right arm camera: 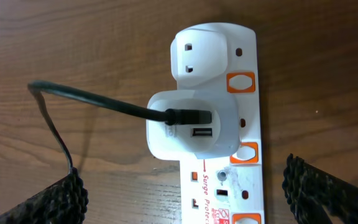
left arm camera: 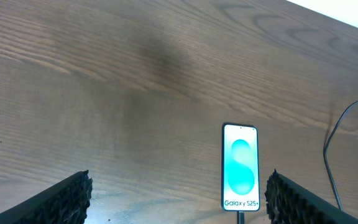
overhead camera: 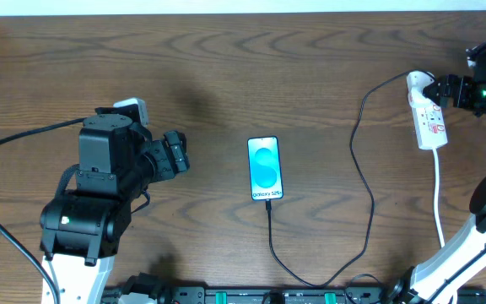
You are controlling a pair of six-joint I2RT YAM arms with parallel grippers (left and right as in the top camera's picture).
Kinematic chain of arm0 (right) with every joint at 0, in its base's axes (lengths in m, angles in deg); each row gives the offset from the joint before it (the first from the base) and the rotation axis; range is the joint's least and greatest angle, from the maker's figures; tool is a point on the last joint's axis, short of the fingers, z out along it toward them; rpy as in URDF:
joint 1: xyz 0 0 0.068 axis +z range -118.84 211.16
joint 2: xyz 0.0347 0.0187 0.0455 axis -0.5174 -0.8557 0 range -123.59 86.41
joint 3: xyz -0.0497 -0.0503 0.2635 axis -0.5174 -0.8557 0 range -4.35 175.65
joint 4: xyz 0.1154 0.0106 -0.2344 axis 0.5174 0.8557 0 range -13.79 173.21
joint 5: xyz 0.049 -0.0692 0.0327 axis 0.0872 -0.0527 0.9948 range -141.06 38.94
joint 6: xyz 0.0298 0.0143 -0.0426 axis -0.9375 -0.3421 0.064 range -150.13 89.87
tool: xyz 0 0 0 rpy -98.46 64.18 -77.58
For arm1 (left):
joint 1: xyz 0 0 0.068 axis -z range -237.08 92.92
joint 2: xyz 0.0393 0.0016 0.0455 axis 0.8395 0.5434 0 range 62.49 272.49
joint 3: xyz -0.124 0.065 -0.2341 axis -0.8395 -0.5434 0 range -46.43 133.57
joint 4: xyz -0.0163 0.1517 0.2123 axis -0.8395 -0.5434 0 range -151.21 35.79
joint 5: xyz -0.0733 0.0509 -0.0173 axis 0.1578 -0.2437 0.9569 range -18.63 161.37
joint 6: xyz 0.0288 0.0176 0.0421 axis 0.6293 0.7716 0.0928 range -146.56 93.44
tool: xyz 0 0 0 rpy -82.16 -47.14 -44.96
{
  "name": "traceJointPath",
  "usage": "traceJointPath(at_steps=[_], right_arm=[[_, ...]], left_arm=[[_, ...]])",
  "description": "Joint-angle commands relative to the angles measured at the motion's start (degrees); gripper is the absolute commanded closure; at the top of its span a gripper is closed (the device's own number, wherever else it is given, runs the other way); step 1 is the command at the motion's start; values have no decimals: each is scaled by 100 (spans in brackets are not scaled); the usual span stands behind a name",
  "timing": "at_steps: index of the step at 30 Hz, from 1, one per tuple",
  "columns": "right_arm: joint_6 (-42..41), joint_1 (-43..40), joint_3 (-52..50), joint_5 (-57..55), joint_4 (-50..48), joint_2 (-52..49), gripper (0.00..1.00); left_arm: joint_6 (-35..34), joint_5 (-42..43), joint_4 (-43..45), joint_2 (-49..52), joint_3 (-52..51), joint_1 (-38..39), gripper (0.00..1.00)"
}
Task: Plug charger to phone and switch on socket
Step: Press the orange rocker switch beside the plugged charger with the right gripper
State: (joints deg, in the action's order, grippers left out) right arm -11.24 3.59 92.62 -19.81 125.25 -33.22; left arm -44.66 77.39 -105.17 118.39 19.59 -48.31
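Observation:
The phone (overhead camera: pixel 265 169) lies mid-table with its blue-and-white screen lit; it also shows in the left wrist view (left arm camera: pixel 240 167). The charger cable (overhead camera: pixel 363 181) is plugged into the phone's near end, loops along the front edge and runs up to the socket (overhead camera: pixel 429 114). In the right wrist view its black plug (right arm camera: pixel 185 116) sits in a white adapter (right arm camera: pixel 191 140) on the socket (right arm camera: pixel 244 180), which has orange switches (right arm camera: pixel 240 81). My right gripper (right arm camera: pixel 185 199) is open, its fingers either side of the socket. My left gripper (left arm camera: pixel 179 199) is open and empty, left of the phone.
The socket's white cord (overhead camera: pixel 439 203) runs toward the front right, past the right arm's base. A black cable (overhead camera: pixel 24 139) trails from the left arm. The table's far edge (overhead camera: pixel 243 12) runs along the top.

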Motion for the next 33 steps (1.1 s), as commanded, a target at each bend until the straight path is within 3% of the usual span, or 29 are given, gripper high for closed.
traceJointPath(at_steps=[1, 33], right_arm=[[90, 4, 103, 17, -61, -114, 1], [87, 398, 9, -133, 48, -426, 1]], left_arm=[[70, -70, -2, 20, 11, 2, 11], [70, -70, -2, 20, 11, 2, 11]])
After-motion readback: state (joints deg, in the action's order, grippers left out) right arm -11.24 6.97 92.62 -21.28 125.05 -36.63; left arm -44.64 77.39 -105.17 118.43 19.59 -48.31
